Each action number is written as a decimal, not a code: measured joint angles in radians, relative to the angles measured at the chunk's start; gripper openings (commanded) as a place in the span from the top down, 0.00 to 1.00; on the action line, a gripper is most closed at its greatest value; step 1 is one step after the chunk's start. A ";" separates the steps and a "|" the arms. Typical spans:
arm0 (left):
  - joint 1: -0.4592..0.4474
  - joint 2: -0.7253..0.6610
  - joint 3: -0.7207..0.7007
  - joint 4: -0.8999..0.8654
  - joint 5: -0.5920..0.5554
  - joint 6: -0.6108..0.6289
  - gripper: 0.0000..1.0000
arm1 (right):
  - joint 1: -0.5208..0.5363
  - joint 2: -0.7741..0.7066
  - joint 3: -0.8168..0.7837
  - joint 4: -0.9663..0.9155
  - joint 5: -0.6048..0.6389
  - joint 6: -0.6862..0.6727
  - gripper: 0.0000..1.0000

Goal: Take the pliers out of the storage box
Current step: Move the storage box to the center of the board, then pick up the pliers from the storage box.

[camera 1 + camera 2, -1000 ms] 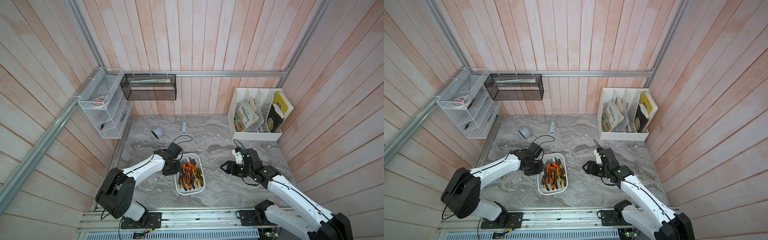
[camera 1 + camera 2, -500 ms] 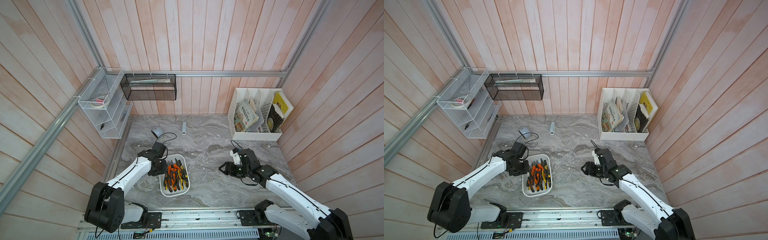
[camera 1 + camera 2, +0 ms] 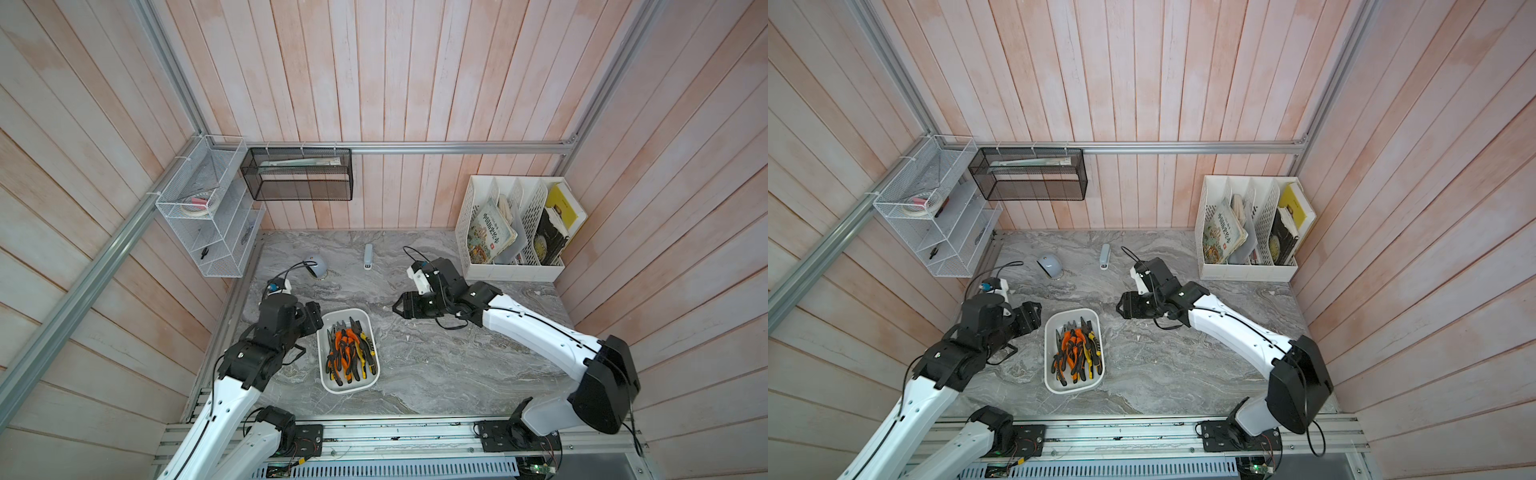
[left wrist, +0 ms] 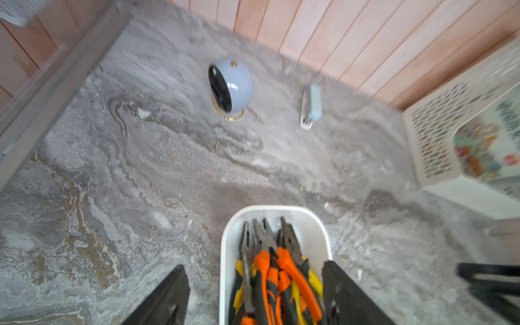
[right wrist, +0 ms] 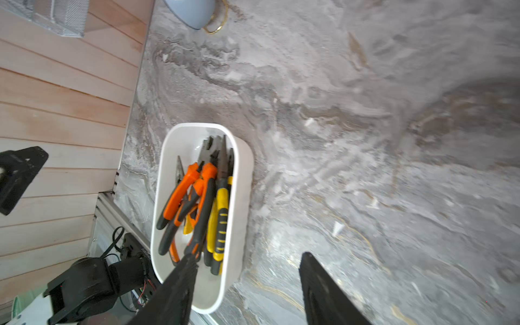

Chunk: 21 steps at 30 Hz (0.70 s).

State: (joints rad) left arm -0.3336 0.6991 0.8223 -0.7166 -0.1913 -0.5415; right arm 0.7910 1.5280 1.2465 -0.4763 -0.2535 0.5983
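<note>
**Lying in the storage box [image 3: 348, 387], the pliers [image 3: 351, 353] are not yet taken out**

A clock face is laid over the tabletop [image 3: 436, 365] as it is seen in both top views, with 12 at the back wall. The storage box is found toward 8 o'clock from the middle. Its long side is turned from 12 to 6. The pliers are piled inside it, orange ones and yellow ones mixed. Their dark noses are pointed to 12 and their handles to 6.

The left gripper [image 3: 314, 318] is held at 10 o'clock of the box, just beside its far corner. In the blurred left wrist view its fingers [image 4: 168, 295] are seen spread wide. The side wall of the box is seen between them, but a gap is left and the wall is not pinched.

The right gripper [image 3: 398, 309] is held at 2 o'clock of the box, apart from it, over bare tabletop. Its fingers [image 5: 323, 289] are spread too, and nothing is held between them.

A small stapler [image 3: 368, 257] is laid near 12. A round blue-grey thing [image 3: 319, 266] is set near 11. A white file rack [image 3: 509, 266] with books is placed in the corner at 2. A white wire shelf [image 3: 208, 232] is hung on the wall at 10.
</note>
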 measured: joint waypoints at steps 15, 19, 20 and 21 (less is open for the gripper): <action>-0.002 -0.469 -0.130 0.044 -0.249 -0.103 0.00 | 0.197 0.395 0.352 -0.135 -0.032 -0.080 0.45; -0.016 -0.465 -0.137 0.048 -0.261 -0.107 0.00 | 0.198 0.418 0.382 -0.163 -0.032 -0.080 0.45; -0.021 -0.462 -0.137 0.049 -0.262 -0.107 0.00 | 0.198 0.426 0.389 -0.166 -0.034 -0.080 0.45; -0.024 -0.460 -0.137 0.049 -0.262 -0.107 0.00 | 0.199 0.435 0.393 -0.169 -0.036 -0.080 0.46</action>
State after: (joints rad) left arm -0.3573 0.2386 0.6857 -0.6674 -0.4538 -0.6487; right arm 0.9897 1.9629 1.6394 -0.6456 -0.2897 0.5186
